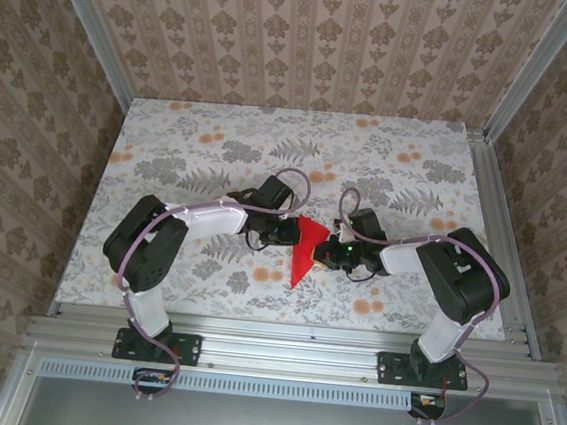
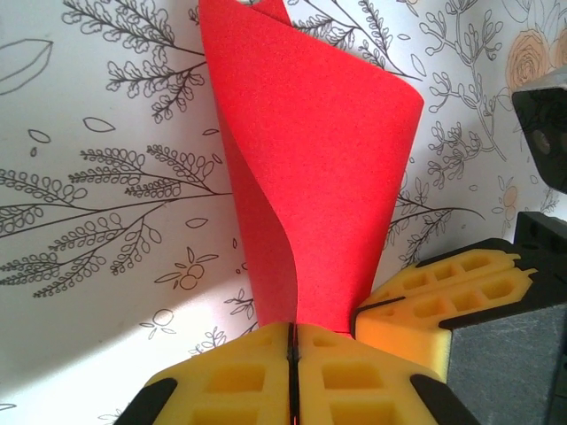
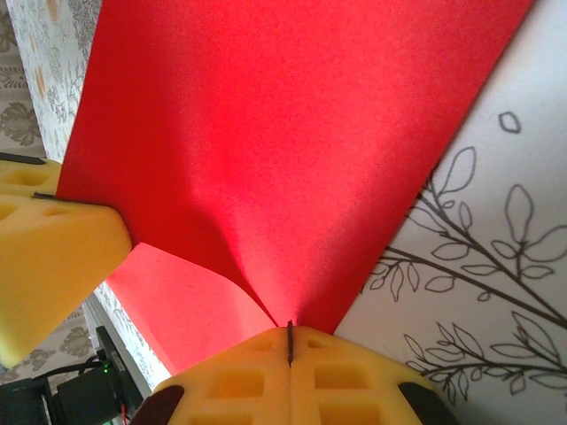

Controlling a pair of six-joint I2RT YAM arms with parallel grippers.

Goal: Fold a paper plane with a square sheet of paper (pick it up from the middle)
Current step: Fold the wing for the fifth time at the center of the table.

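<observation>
**Both grippers pinch the red paper [image 1: 306,253] over the table [image 1: 171,131]**

The paper sits between the two grippers near the middle of the table, a little toward the near edge. From above it is a red shape, wide at the far side and narrowing to a point toward the arm bases.

The left gripper [image 2: 292,343] has its yellow pads [image 2: 235,376] pressed together on one edge of the paper. From that pinch the paper rises and curls into a loose roll.

The right gripper [image 3: 290,343] is likewise clamped, its pads meeting on the paper. From there the paper fans out as a broad, softly dented surface.

The two pinches are close together. In each wrist view, the other gripper's yellow pad is just beside its own and against the paper.

I cannot tell whether the paper's near point touches the table.
</observation>
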